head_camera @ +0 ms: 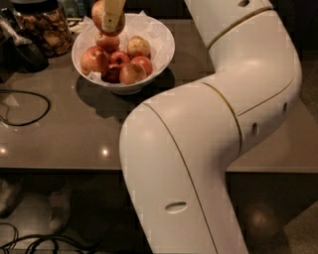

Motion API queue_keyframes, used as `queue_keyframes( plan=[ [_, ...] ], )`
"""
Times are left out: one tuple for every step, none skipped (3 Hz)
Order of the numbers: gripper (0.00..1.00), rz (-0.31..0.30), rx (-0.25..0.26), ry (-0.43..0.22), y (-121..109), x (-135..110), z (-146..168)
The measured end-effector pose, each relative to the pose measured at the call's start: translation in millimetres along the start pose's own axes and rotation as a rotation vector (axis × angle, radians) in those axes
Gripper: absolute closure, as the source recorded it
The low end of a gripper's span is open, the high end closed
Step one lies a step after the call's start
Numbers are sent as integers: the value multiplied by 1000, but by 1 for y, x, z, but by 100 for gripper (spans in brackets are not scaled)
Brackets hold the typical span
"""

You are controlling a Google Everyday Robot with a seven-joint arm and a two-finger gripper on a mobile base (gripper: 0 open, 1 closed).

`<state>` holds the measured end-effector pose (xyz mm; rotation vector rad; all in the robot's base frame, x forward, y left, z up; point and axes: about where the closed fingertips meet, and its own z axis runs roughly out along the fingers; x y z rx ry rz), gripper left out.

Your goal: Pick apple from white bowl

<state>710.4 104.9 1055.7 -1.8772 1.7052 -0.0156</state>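
Hanging over the white bowl (165, 47) at the top edge of the frame, the gripper (110, 22) is clamping its fingers on the apple (97, 10), which is riding just above the other apples (131, 73) lying in the paper-lined bowl. The bowl is sitting on a grey table (59, 134), a glass jar of brown snacks (47, 30) is standing just beside it, and a black cable (30, 106) is curling nearby.

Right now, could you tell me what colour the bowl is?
White, camera view; tool grips the apple above the white bowl.
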Motion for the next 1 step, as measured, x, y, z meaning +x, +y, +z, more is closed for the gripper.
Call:
queue_keyframes(
  plan=[
    [100,-44,21,-37,4,-18,-24]
  ],
)
